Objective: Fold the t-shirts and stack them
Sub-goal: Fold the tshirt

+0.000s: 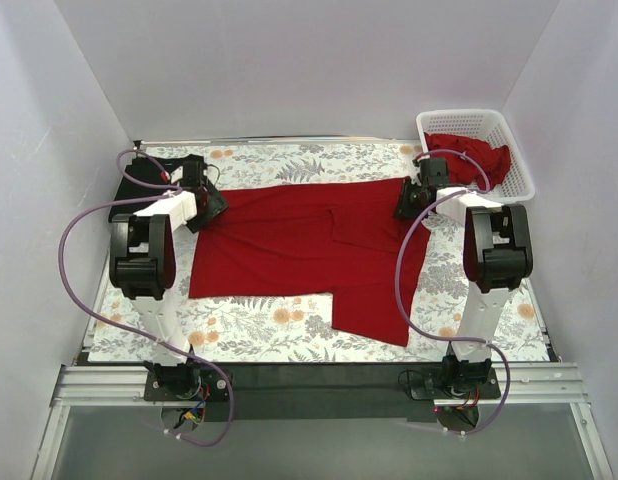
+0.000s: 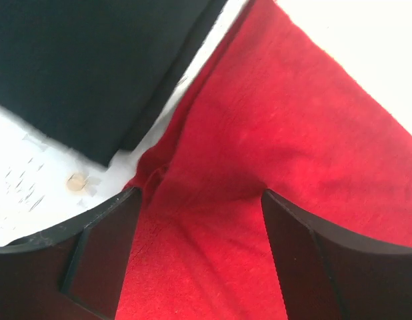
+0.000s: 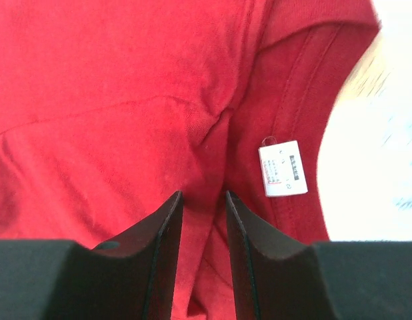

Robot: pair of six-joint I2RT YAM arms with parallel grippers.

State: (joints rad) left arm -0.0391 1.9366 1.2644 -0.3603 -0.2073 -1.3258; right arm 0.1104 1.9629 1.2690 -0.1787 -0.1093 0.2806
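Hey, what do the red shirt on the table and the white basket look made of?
The red shirt: soft knit cloth, likely cotton, matte; fine weave and stitched seams show close up. The basket: seemingly rigid white plastic, moulded lattice walls.

red t-shirt (image 1: 289,245), black t-shirt (image 2: 79,67), floral tablecloth (image 1: 259,330)

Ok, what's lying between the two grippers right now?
Only the spread red t-shirt, reaching from the left gripper to the right gripper; the top view shows it.
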